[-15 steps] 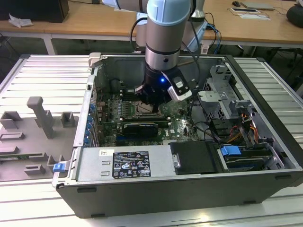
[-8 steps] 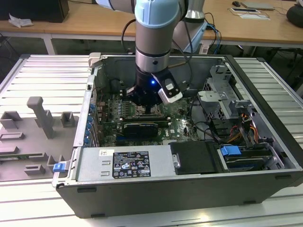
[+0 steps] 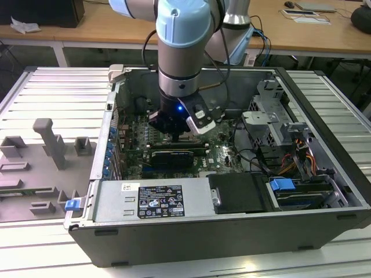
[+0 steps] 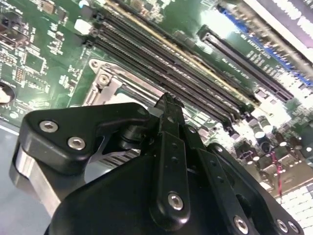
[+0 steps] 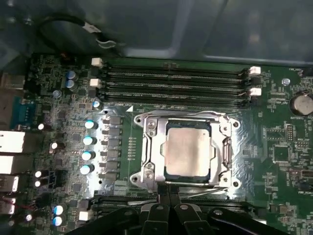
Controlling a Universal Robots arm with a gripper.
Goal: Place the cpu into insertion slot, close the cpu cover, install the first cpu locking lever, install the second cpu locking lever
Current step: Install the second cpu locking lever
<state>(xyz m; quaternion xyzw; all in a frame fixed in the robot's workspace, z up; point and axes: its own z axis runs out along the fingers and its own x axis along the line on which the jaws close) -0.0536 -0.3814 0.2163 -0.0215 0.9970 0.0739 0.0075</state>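
**Arm lowered into open case; CPU seated, cover down**

Arm posed near vertical, wrist reaching down from the upper centre of the exterior view into the open computer case. Gripper low over the motherboard at frame centre. In the first wrist view, gripper fingertips drawn together into one narrow point at lower centre, nothing held between them, tip right at the near edge of the cpu cover; actual contact not discernible. In the second wrist view, gripper likewise pinched closed, tip at the edge of the cover frame.

The cpu flat in the insertion slot, middle of the first wrist view, metal top facing up through the cover's window. Square part, no long axis; edges parallel to the memory slots running across the frame above it. Cover lying flat around the chip.

Case set on a ribbed metal table. Grey fixture blocks at left of the exterior view. Black graphics card just below the gripper. Wooden desks across the top of the frame.
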